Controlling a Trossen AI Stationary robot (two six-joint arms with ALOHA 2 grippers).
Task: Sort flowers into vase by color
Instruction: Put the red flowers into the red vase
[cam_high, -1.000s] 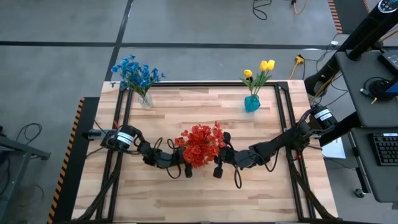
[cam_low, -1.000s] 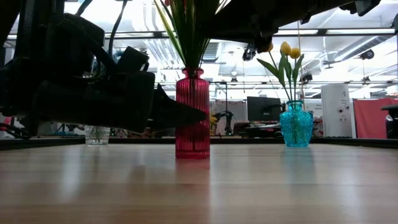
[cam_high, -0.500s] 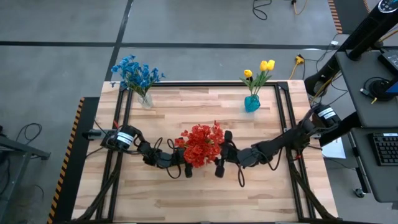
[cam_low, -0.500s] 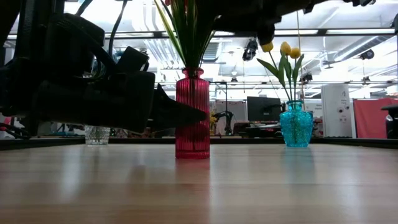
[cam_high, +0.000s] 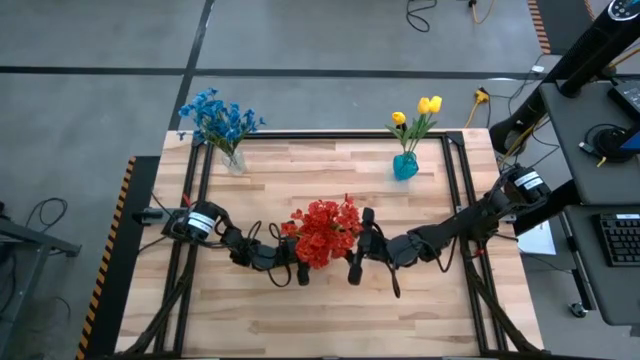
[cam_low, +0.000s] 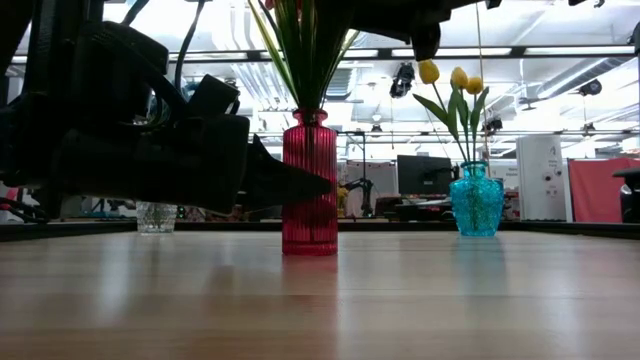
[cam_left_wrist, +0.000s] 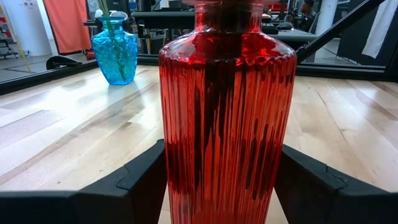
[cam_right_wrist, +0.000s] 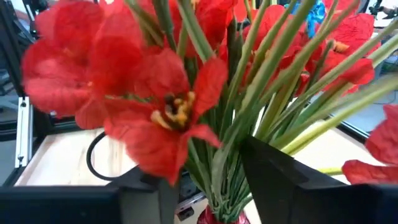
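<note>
Three vases, one color each. Left gripper (cam_high: 300, 272) hugs the red vase (cam_left_wrist: 227, 112) so it doesn't tip. Right gripper (cam_high: 353, 270), jaws apart around the red flowers' (cam_high: 322, 232) stems, holds nothing firmly, looks like.

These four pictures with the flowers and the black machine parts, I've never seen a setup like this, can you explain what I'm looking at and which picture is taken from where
It is a two-armed robot at a wooden table, sorting fake flowers into vases by color. One camera looks straight down, one sits at table height, and one rides on each wrist.

On the table: a clear vase of blue flowers at one back corner, a blue vase of yellow flowers at the other, and a red vase of red flowers in the middle.

The left gripper clasps the red vase's body, steadying it. The right gripper, fingers parted, sits among the red flowers' stems; whether it holds one isn't clear.
</note>
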